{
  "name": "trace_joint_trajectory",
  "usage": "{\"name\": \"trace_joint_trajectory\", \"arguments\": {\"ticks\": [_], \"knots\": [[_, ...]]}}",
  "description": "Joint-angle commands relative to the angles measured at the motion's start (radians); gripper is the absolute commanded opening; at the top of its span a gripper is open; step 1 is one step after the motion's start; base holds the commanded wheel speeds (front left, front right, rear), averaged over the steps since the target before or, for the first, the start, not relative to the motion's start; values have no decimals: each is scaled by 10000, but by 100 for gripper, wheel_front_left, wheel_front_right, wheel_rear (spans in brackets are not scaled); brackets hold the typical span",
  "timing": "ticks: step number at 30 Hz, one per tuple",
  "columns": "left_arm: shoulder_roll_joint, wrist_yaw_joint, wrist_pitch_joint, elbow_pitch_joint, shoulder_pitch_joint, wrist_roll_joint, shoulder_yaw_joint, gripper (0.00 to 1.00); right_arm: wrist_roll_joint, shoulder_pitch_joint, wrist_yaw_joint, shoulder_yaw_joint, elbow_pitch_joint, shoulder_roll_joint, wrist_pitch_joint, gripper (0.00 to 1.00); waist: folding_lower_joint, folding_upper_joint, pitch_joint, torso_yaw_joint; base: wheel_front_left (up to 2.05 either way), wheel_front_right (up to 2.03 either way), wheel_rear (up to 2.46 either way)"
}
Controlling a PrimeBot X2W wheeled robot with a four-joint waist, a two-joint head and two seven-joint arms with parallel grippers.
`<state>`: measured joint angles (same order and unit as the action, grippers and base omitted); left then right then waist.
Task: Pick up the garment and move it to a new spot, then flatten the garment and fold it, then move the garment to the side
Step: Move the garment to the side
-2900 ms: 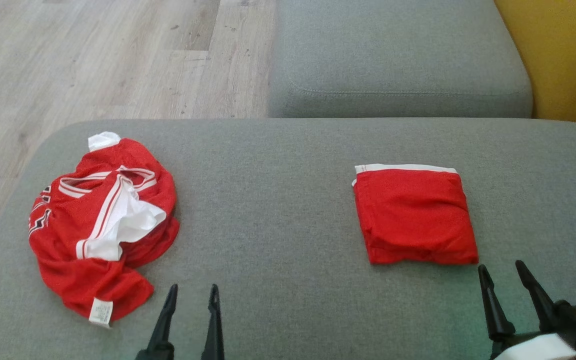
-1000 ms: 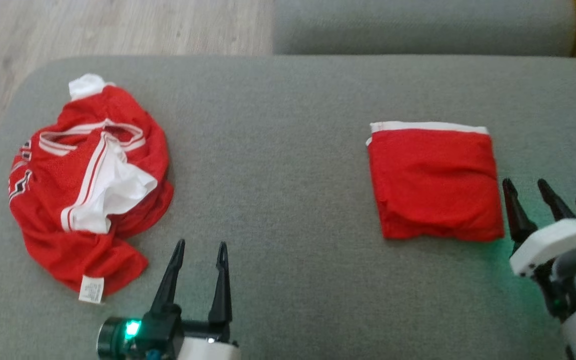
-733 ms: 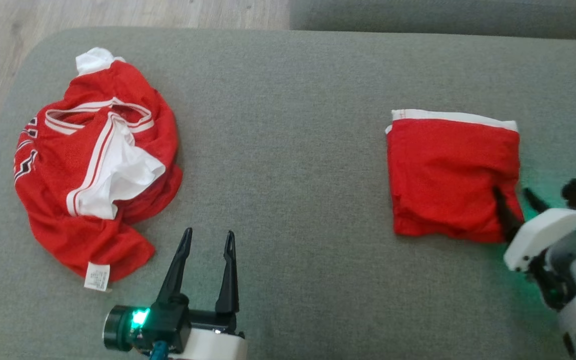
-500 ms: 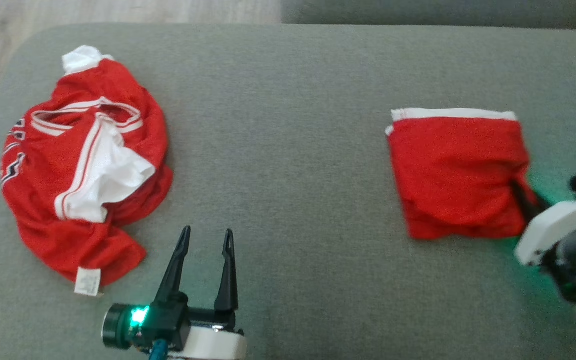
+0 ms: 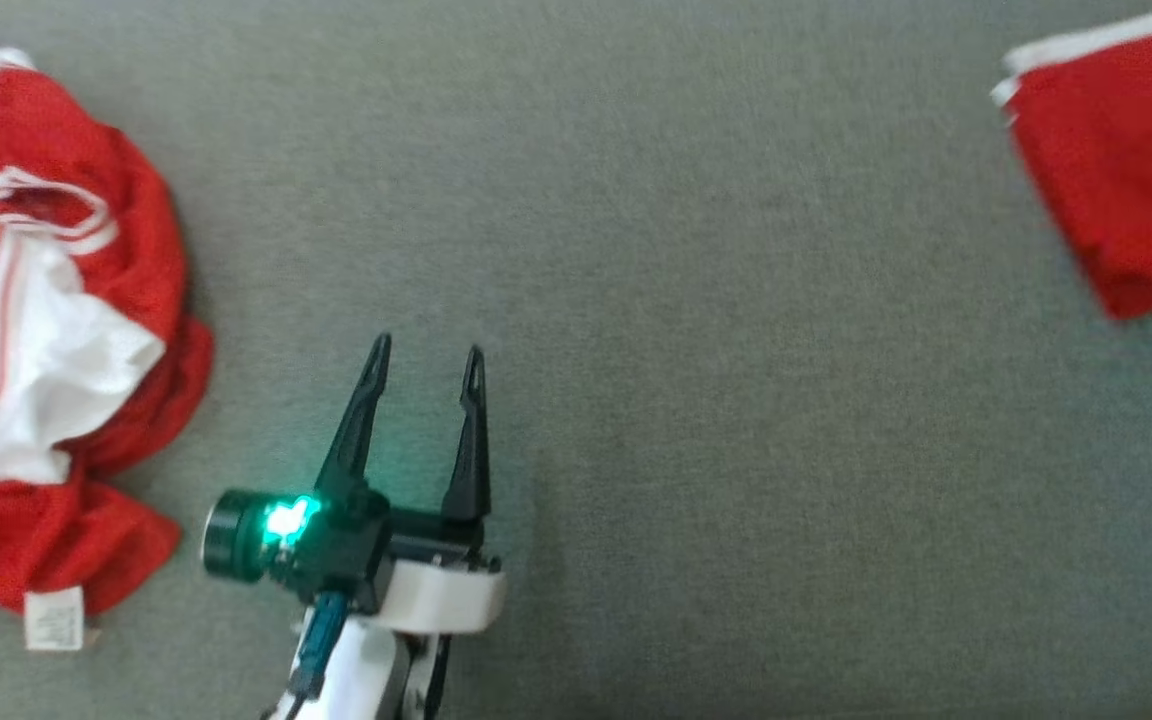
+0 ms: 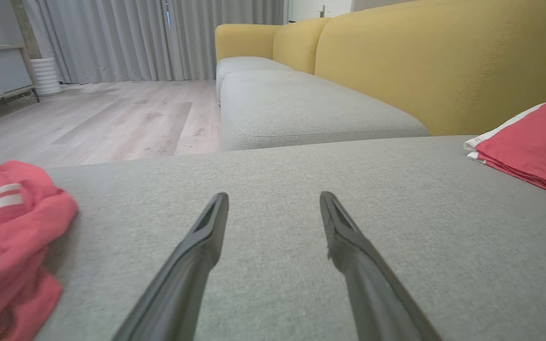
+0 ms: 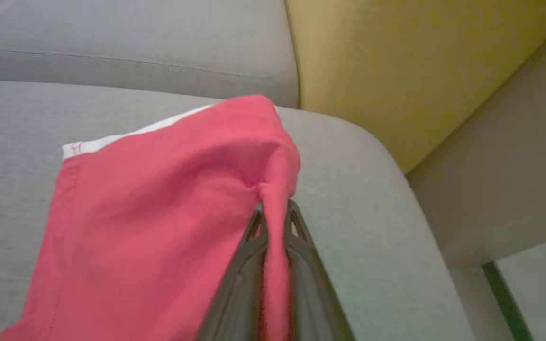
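One pinched edge in your right gripper (image 7: pixel 275 208) will likely let this soft, light folded garment (image 7: pixel 159 213) sag; left gripper (image 5: pixel 428 348) stands spread, empty.

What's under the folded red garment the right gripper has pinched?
The grey seat cushion shows around the folded red garment; the right gripper is shut on its pinched edge. Whatever lies beneath the cloth is covered.

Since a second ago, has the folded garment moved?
Yes: the folded garment has gone right, away from the crumpled jersey, pinched in the right end effector.
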<state>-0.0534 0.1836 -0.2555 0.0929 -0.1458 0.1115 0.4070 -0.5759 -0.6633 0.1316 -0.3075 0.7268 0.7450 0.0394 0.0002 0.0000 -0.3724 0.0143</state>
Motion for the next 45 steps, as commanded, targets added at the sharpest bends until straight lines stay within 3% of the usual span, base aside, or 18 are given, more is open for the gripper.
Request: {"name": "trace_joint_trajectory", "arguments": {"ticks": [1, 5, 6, 7, 8, 12, 17, 25, 32, 33, 36, 45], "knots": [[31, -25, -63, -302, -246, -109, -187, 100, 92, -32, -9, 30, -150, 511, -105, 0, -2, 0, -539, -374, 0, 0, 0], [31, -38, -63, -247, -676, -155, -97, 100, 301, -377, -9, 219, 202, 916, -279, 0, -2, 0, -923, -506, 0, 0, 0], [31, -47, -63, -212, -759, -146, -71, 100, 404, -457, -9, 292, 352, 940, -360, 32, -2, 0, -958, -512, 0, 0, 0], [31, -54, -63, -168, -830, -130, -47, 100, 540, -514, -9, 319, 482, 927, -445, 75, -2, 0, -966, -509, 0, 0, 0], [31, -64, -63, -118, -889, -108, -19, 100, 703, -582, -9, 407, 662, 899, -575, 100, -2, 0, -938, -495, 0, 0, 0], [31, -29, -63, 2, -971, 69, 94, 100, 1788, -734, -9, 670, 1225, 462, -1490, 100, -2, 0, -523, -360, 0, 0, 0], [31, 157, -63, 114, -602, 370, 103, 100, 2704, -409, -9, 896, 1505, -880, -2418, 100, -2, 0, 481, -119, 0, 0, 0], [32, 535, -63, 184, 477, 873, -330, 100, 2663, 1523, -9, 409, 409, -3117, -2969, 100, -2, 0, 2347, 568, 0, 0, 0], [32, 223, -63, -42, 1575, 1817, -942, 100, 3115, 3998, -9, 975, -2328, -4375, -3008, 100, -2, 0, 3719, 1042, 0, 0, 0], [32, 67, -63, -185, 1825, 1916, -1109, 100, 3223, 4685, -9, 1226, -3203, -4784, -3009, 100, -2, 0, 3931, 1132, 0, 0, 0], [32, -348, -63, -362, 2093, 2160, -1269, 100, 3386, 5630, -9, 1783, -4264, -5257, -3010, 100, -2, 0, 4220, 1248, 0, 0, 0], [32, -905, -63, -383, 2599, 1796, -1753, 100, 3761, 7605, -9, 2822, -5153, -6195, -3011, 100, -2, 0, 4697, 1163, 0, 0, 0]]}}
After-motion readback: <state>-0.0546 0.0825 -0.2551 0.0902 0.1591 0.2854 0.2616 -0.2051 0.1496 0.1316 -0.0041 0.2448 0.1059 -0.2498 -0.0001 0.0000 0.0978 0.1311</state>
